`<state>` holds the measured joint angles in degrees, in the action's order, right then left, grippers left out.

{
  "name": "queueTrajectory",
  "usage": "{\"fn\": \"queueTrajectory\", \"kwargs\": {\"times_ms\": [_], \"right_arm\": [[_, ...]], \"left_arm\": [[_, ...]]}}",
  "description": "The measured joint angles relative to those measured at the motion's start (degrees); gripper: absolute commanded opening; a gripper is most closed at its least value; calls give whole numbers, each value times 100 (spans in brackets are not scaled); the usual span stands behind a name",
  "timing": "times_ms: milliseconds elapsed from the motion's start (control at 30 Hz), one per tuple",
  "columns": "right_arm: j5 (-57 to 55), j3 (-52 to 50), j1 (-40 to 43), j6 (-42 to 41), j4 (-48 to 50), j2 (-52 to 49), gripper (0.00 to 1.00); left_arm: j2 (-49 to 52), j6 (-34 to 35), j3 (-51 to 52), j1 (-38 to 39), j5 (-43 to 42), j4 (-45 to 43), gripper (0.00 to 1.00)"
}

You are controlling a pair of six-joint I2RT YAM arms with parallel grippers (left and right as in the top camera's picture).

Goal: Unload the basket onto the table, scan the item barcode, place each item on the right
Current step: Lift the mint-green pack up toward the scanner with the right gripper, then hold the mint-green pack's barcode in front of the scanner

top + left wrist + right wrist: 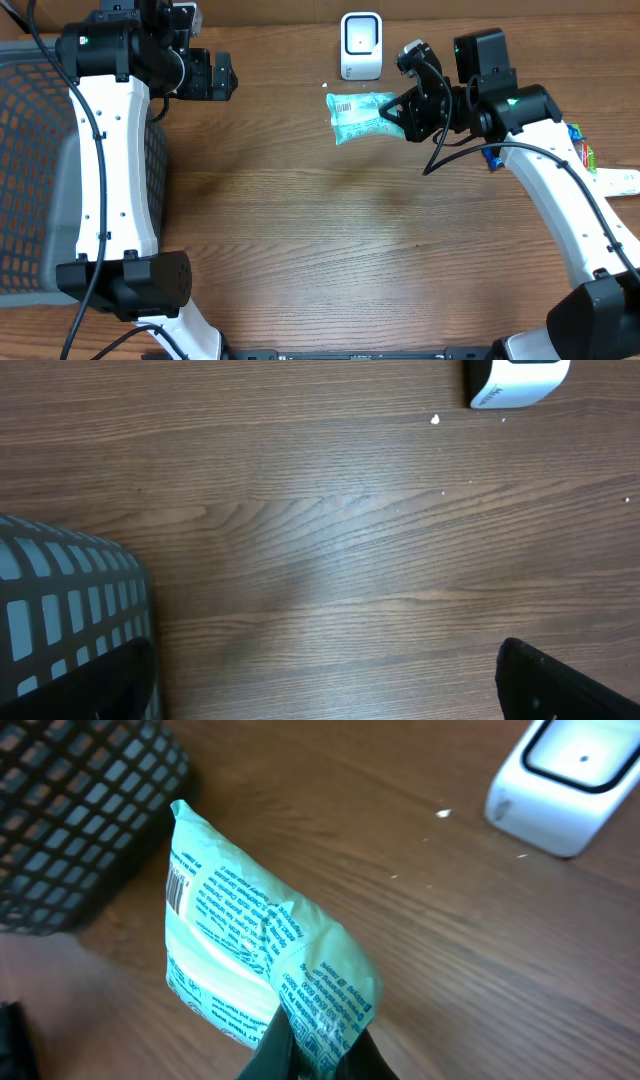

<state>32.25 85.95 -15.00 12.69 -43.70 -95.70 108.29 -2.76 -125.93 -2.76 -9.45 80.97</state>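
A green packet [250,955] is pinched by the right gripper [315,1058], barcode [178,890] showing, white scanner [565,780] beyond.

The table [300,230] is brown wood with a long grain running left to right, and has a faint sheen near its middle. At the far edge, a little right of centre, stands a white scanner [361,45], its dark-rimmed window facing up. Just near and left of it lies a tiny white crumb [324,84], with a few paler specks scattered close by. A dark mesh basket [30,170] takes up the left side, from far to near. At the right edge lie some small bright wrappers [584,150] and, just nearer, a flat white piece [622,182].
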Motion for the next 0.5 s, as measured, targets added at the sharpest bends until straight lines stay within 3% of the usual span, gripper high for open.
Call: {"fn": "queueTrajectory", "kwargs": {"times_ms": [233,500], "right_arm": [[-1211,-37,-203,-278,1161,-144,4],[-2900,-46,-372,721,2677,-802,4]], "left_arm": [[0,0,0,0,0,0,99],[0,0,0,0,-2,0,100]]}}
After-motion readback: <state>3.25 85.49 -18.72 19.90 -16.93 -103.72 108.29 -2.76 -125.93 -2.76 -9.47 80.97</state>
